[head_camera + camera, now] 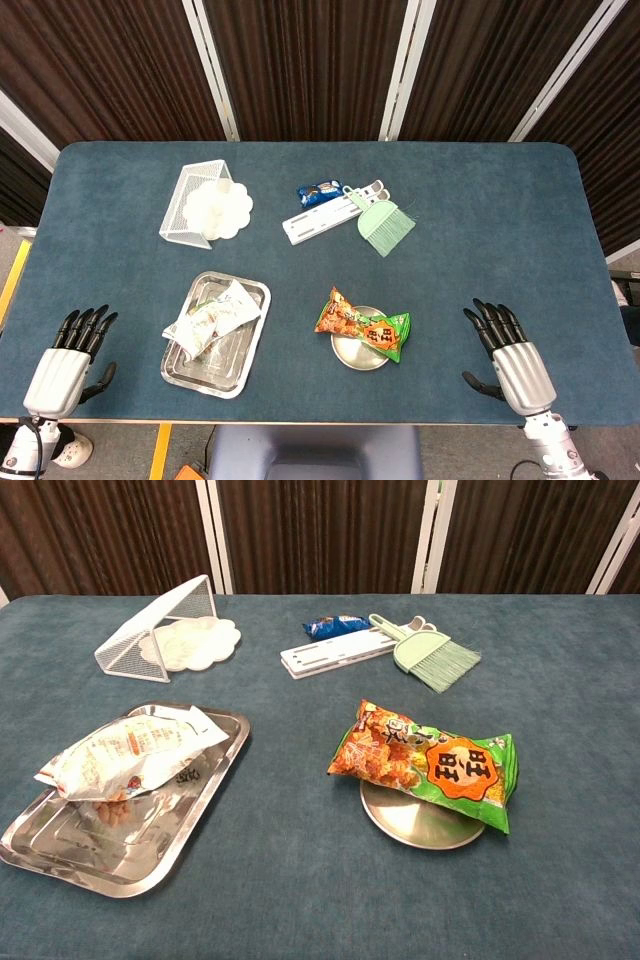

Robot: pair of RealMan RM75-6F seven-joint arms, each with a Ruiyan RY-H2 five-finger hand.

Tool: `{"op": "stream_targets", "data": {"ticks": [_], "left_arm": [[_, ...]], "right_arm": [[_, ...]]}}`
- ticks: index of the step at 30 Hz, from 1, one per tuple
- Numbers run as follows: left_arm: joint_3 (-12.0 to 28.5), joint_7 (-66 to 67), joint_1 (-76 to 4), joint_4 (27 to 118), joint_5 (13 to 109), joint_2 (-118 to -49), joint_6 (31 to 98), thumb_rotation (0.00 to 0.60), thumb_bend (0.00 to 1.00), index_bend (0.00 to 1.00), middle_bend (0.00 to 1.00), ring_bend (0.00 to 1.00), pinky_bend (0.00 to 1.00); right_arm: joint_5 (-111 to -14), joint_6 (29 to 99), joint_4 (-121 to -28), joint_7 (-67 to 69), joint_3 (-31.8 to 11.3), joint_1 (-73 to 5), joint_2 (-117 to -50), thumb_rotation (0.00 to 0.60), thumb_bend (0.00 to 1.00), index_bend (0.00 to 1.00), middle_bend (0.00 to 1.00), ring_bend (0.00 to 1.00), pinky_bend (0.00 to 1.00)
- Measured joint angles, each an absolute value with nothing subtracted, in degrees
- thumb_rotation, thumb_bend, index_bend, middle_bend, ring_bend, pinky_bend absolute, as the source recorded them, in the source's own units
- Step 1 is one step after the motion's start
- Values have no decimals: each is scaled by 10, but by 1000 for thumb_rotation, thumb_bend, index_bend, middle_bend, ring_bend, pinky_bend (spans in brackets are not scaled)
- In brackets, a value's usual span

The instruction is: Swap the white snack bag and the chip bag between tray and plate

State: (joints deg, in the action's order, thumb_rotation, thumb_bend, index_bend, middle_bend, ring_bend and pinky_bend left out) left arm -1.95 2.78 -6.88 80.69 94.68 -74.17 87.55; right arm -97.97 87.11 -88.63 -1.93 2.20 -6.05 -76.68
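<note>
The white snack bag lies in the steel tray at the front left. An orange and green chip bag rests across the small round steel plate right of centre. My left hand is held open above the table at the front left corner, well left of the tray. Over at the front right, my right hand is open too, apart from the plate. The chest view shows neither hand.
At the back left a white wire rack stands beside a white scalloped dish. Behind the plate lie a blue snack packet, a white strip and a green hand brush.
</note>
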Motion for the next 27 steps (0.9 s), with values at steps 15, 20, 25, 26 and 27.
{"op": "stream_targets", "data": {"ticks": [15,20,25,26,27], "left_arm": [[-34,-22,-106,841,960,-748,803,600,400,0,0,0,65],[-18,-36,-163,873,958,-769,732,600,372,0,0,0,79],[17,-11,-208,881,922,-818,676,600,368,0,0,0,66],[23,-6,-215,881,915,-826,668,600,370,0,0,0,64],[29,0,-223,879,906,-837,660,600,371,0,0,0,64]], "right_arm": [[-980,875,-897,-11,23,-57,-762,600,271,0,0,0,0],[-983,855,-901,-12,32,-62,-759,600,271,0,0,0,0],[-980,844,-908,-8,36,-66,-751,600,271,0,0,0,0],[-980,843,-909,-6,36,-66,-749,600,271,0,0,0,0],[-979,843,-911,-4,36,-67,-747,600,271,0,0,0,0]]}}
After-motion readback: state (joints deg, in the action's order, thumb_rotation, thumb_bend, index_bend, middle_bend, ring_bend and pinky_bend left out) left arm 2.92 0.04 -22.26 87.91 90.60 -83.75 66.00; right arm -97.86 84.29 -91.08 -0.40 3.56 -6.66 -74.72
